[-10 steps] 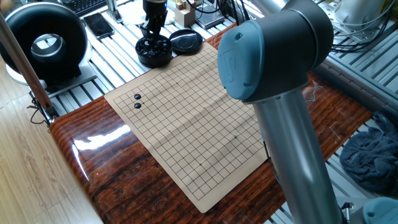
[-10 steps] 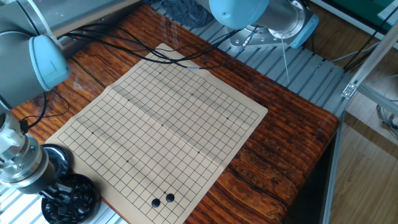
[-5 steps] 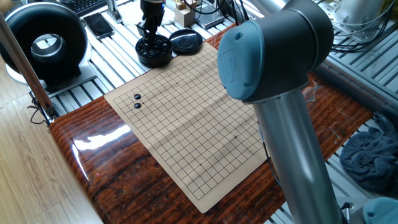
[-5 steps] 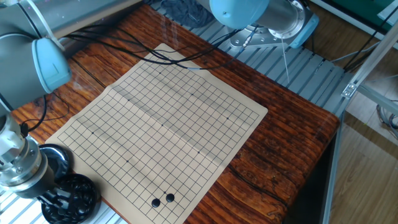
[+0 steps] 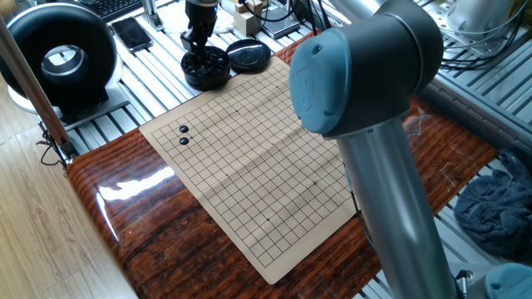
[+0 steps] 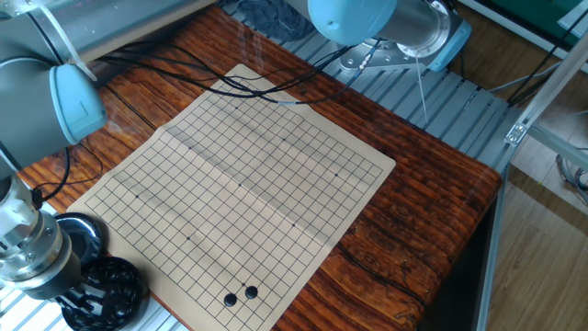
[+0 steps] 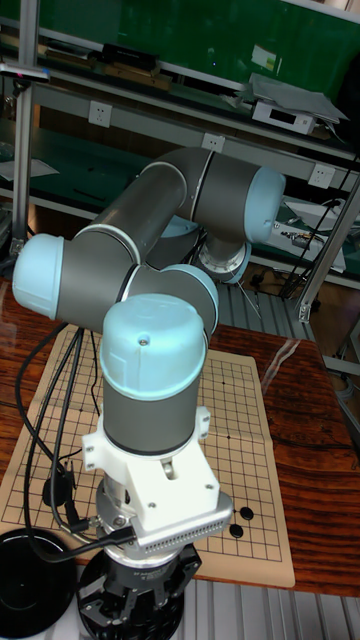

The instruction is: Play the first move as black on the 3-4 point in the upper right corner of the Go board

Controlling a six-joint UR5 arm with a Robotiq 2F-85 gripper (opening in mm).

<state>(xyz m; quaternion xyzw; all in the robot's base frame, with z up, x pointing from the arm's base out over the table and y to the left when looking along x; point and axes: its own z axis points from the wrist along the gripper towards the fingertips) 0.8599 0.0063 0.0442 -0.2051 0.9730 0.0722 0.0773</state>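
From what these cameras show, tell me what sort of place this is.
Probably a robotics lab or workshop. A grey-and-blue robot arm works over a tan paper Go board on a glossy wooden table, with aluminium rails, loose black cables and metal shelving with wall sockets behind.

Glossy dark wooden table (image 5: 133,216) on a ribbed metal bench (image 6: 459,101), pale wood floor (image 5: 33,232), green wall (image 7: 180,30) behind metal shelving (image 7: 130,95), wall sockets (image 7: 100,113).

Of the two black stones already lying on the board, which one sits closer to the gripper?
The stone farther up the board in one fixed view, toward the bowl under the gripper; the other stone lies just below it.
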